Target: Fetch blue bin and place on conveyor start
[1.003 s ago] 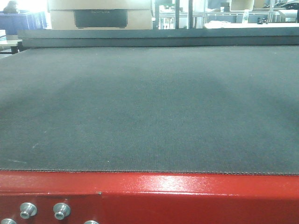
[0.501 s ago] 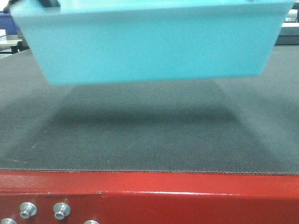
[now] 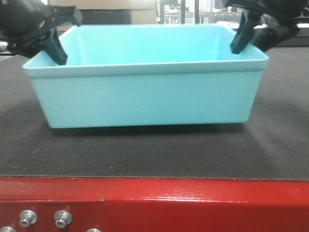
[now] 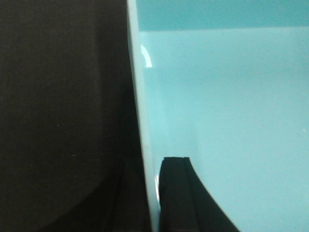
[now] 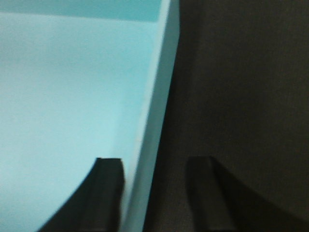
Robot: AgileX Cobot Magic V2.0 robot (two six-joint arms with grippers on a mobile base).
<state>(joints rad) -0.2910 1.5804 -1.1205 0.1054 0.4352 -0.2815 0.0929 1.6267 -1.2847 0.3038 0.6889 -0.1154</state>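
The blue bin (image 3: 145,96), a light turquoise tub, stands upright and empty on the dark belt of the conveyor start (image 3: 145,154), just behind the red frame (image 3: 193,198). My left gripper (image 3: 55,50) holds the bin's left wall. In the left wrist view its fingers (image 4: 174,193) press that wall (image 4: 147,121) from both sides. My right gripper (image 3: 250,47) straddles the right wall. In the right wrist view one finger (image 5: 108,193) is inside the bin (image 5: 63,87). The other finger (image 5: 205,193) stands clear of the wall over the belt (image 5: 241,96).
Silver bolts (image 3: 63,218) sit in the red frame at the lower left. Behind the belt a cardboard box (image 3: 113,5) and metal racks (image 3: 193,12) show above the bin's far rim.
One second ago the belt was bare. Half a second ago the bin hung tilted above it. Now the bin is down level on the belt with both grippers at its side walls.
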